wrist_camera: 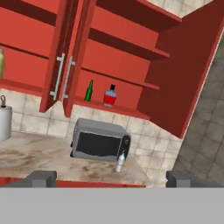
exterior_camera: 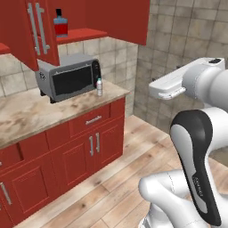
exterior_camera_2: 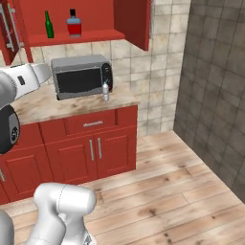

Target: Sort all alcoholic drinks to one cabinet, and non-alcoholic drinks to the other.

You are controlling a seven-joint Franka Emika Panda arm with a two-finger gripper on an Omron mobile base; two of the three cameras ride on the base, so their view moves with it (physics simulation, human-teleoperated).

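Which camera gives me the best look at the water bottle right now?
The hand view: the water bottle stands largest there, upright on the counter in front of the microwave, white cap clear. The right base view and left base view show it in the same spot, no larger.

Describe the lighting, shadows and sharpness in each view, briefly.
Left base view: flat, even rendered light, a soft shadow under the microwave. Right base view: the grey tiled wall is darker than the beige one; no glare. Hand view: the water bottle looks small and slightly soft, with shading under the cabinet shelf.
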